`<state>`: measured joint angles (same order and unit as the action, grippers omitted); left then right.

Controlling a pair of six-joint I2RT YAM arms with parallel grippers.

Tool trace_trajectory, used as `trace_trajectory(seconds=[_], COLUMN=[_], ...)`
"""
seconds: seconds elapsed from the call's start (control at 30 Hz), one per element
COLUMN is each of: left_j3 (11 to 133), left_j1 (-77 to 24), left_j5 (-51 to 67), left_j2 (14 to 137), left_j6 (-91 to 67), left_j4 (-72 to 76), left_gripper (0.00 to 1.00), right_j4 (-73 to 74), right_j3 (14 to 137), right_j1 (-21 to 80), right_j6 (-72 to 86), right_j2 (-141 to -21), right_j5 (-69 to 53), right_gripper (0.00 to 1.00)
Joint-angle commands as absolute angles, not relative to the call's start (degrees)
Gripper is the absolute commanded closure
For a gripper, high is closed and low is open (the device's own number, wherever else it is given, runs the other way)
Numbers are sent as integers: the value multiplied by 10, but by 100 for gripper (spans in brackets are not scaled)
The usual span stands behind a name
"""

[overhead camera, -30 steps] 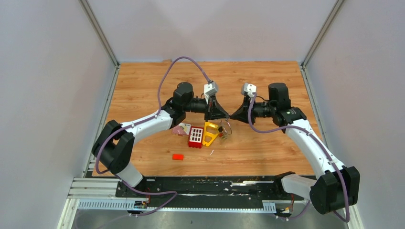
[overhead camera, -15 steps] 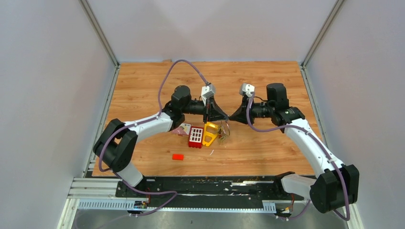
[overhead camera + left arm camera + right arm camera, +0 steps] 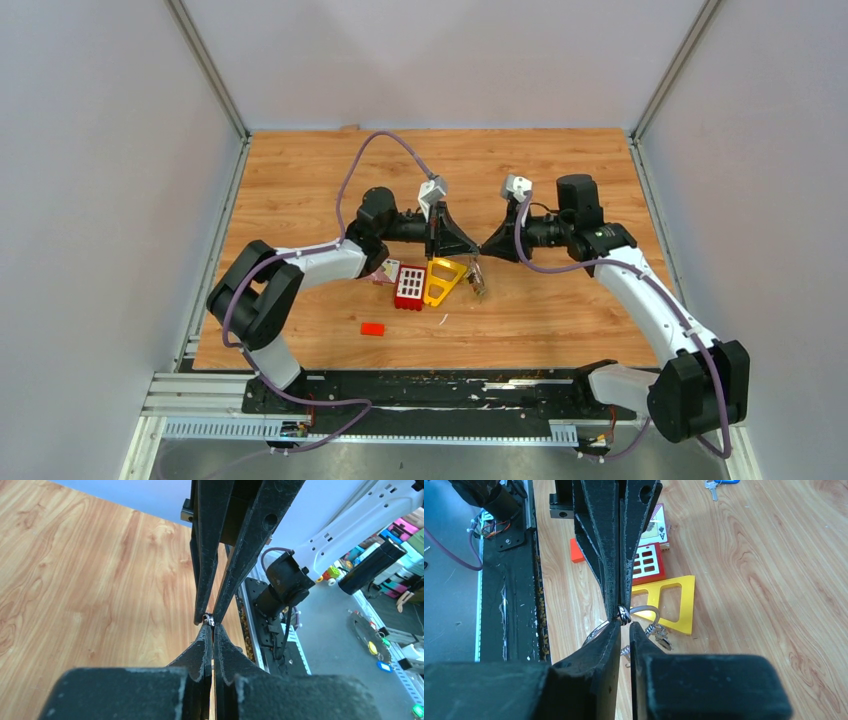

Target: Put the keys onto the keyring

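Observation:
My left gripper (image 3: pixel 470 245) and right gripper (image 3: pixel 488 246) meet tip to tip above the table. Both pinch the thin silver keyring (image 3: pixel 624 615), which also shows at the left fingertips in the left wrist view (image 3: pixel 209 619). The left jaws are pressed together on it. The right jaws stand a narrow gap apart with the ring in their tips. A wire loop (image 3: pixel 645 610) and a small clasp (image 3: pixel 659 633) hang from the ring; they dangle below the tips in the top view (image 3: pixel 476 275). One key with a blue head (image 3: pixel 713 485) lies on the wood. Other keys with coloured tags lie beyond the table's front edge.
Below the grippers lie a yellow triangular frame (image 3: pixel 440 281), a red block with holes (image 3: pixel 409 287) and a playing card (image 3: pixel 384 270). A small red block (image 3: pixel 372 328) lies nearer the front. A black rail (image 3: pixel 430 390) runs along the front edge.
The left arm's elbow has shifted right and its wrist has turned a little. The meeting point of the grippers has barely moved. The hanging loop has swung slightly right.

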<state>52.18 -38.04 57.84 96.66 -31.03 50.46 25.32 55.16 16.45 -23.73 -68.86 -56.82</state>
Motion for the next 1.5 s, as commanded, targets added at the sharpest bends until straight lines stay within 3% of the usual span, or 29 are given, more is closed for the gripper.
trace_trajectory(seconds=[0.0,0.3,0.63,1.07,1.47], left_j3=[516,513,525,515,519], left_j1=[-403,-410,-420,-420,-421], left_j5=[643,648,648,632,613], left_j2=[948,932,931,912,899], left_j6=[-300,-215,-160,-88,-26], left_j4=[543,459,390,355,295], left_gripper=[100,100,100,100,100], right_j4=[228,253,308,445,524], right_j3=[576,575,585,599,619], right_j1=[165,165,166,155,162], right_j6=[-295,-345,-398,-493,-556], right_j2=[-697,-693,-711,-709,-744], right_j5=[-569,-620,-655,-668,-711], right_gripper=[85,70,70,54,53])
